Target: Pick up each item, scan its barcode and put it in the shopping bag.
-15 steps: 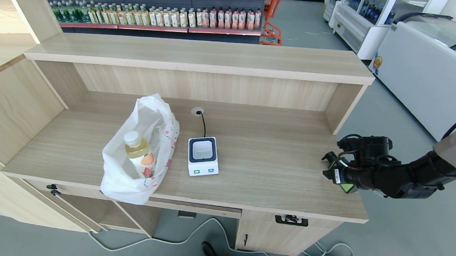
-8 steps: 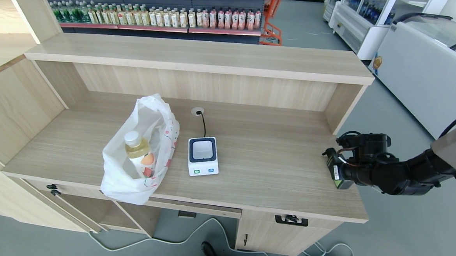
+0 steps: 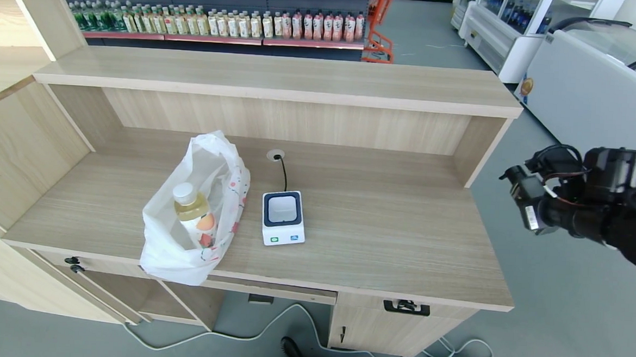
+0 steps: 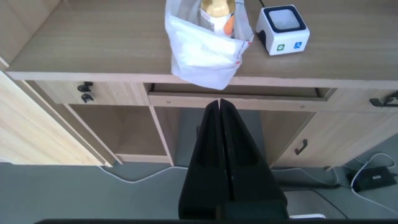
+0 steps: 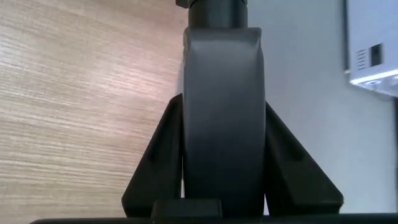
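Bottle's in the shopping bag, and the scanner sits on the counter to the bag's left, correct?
No: the scanner sits to the right of the shopping bag, not its left, as the head view shows. The bottle is in the bag, on the counter.

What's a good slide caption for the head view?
Bottle in the bag beside the scanner on the counter, right gripper hovering off the counter's right end.

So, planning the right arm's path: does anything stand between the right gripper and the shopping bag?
Yes: the barcode scanner sits on the counter beside the shopping bag, on the side facing the right gripper.
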Robot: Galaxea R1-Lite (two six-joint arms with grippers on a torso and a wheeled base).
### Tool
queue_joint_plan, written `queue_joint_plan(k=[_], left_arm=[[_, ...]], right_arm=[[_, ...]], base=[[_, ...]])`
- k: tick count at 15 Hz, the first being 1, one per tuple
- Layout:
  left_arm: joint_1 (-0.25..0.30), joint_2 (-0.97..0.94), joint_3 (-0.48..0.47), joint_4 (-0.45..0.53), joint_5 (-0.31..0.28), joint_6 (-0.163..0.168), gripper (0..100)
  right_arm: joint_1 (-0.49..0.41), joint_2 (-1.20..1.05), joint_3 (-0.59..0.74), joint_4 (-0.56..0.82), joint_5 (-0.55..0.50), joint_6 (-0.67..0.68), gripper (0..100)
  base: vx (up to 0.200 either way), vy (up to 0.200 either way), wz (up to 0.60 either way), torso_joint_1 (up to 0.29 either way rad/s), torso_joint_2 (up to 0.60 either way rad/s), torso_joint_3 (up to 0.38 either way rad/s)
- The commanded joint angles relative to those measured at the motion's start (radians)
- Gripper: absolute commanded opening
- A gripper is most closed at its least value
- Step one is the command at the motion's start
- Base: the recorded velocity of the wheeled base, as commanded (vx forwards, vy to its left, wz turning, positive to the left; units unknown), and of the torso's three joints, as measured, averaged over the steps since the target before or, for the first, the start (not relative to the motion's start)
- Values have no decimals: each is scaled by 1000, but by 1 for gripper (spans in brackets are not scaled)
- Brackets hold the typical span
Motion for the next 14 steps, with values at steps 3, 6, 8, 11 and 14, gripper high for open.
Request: queue_joint_plan(k=[3, 6, 8, 11, 14], left_arm=[[0, 1, 0, 0, 0, 0, 0], [0, 1, 0, 0, 0, 0, 0], [0, 1, 0, 0, 0, 0, 0], [0, 1, 0, 0, 0, 0, 0], [0, 1, 0, 0, 0, 0, 0]], right_arm=[[-22, -454, 297, -339, 78, -452, 0], [236, -568, 380, -427, 457, -899, 0], [357, -585, 378, -430, 532, -1155, 0], [591, -585, 399, -425, 644, -1735, 0], [776, -497, 380, -431, 771, -1996, 0]], base=[[0, 0, 0, 0, 0, 0], [0, 0, 0, 0, 0, 0], [0, 0, 0, 0, 0, 0], [0, 0, 0, 0, 0, 0], [0, 0, 0, 0, 0, 0]])
